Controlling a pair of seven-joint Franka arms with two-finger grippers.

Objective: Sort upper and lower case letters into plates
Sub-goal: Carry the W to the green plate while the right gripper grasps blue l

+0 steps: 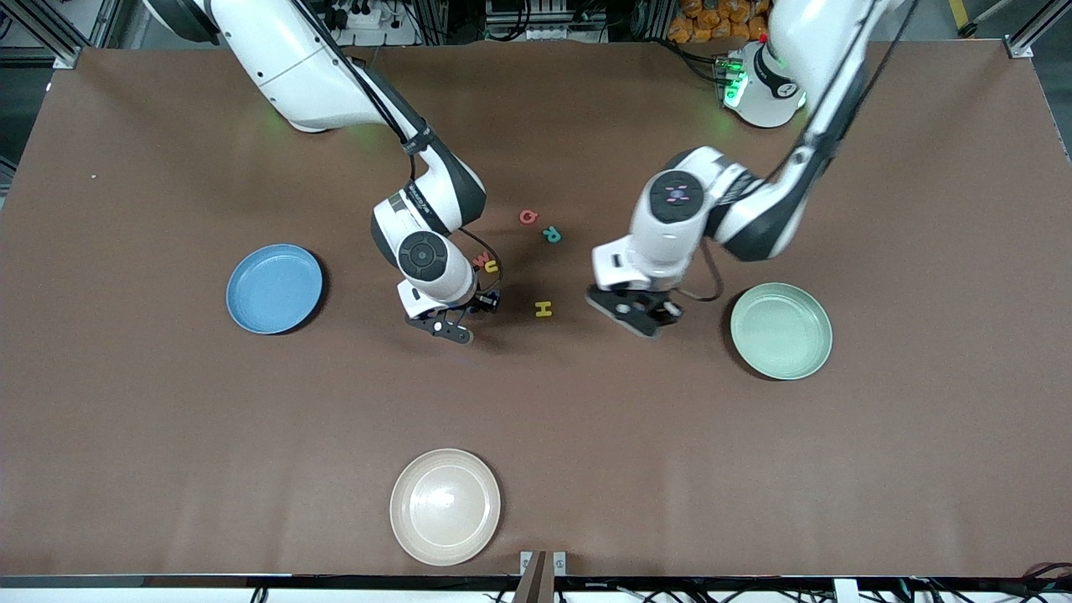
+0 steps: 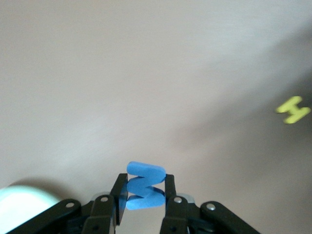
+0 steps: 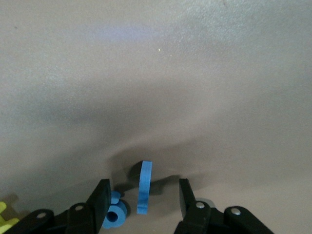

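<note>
My left gripper pinches the blue W mid-worktop, beside the mint plate. My right gripper hangs open around an on-edge blue letter; closing could topple it onto the blue g.

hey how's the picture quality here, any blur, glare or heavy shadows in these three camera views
Front view: sharp and evenly lit, with a soft sheen on the cream plate and green light spilling near the arm bases. Left wrist view: the yellow H is smeared by blur, while the blue W in the left hand is crisp. Right wrist view: a dark shadow sits under the right hand, around the upright blue piece.
</note>
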